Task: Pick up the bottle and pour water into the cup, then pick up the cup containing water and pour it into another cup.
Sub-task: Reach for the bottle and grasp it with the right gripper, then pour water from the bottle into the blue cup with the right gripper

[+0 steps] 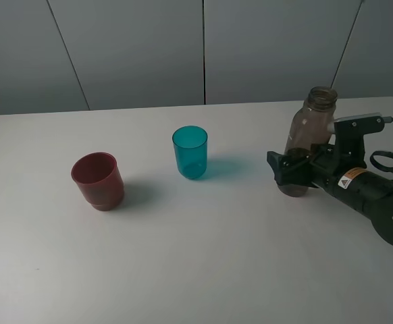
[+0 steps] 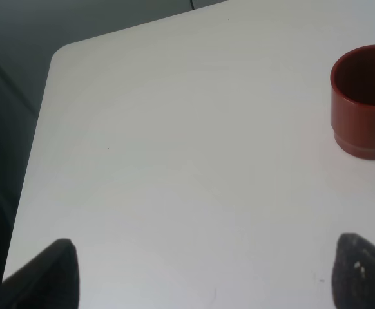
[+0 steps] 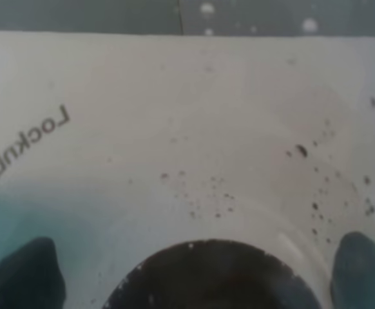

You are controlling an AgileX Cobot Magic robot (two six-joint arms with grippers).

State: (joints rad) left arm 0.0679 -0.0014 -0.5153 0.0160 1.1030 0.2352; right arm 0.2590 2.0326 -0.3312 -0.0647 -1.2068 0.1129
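Observation:
The smoky grey-brown bottle (image 1: 311, 128) stands upright and uncapped on the white table at the right. My right gripper (image 1: 292, 173) is low around its base, one finger on each side, jaws wide apart. In the right wrist view the bottle (image 3: 194, 129) fills the picture between the fingertips of the right gripper (image 3: 194, 273). The teal cup (image 1: 190, 152) stands at the middle, the dark red cup (image 1: 98, 179) at the left; both are upright. My left gripper (image 2: 200, 270) is open and empty over bare table, short of the red cup (image 2: 365, 109).
The white table (image 1: 196, 270) carries only these three things. Its left edge and rounded far corner (image 2: 55, 55) show in the left wrist view, with a dark drop beyond. A grey panelled wall (image 1: 203, 47) stands behind the table.

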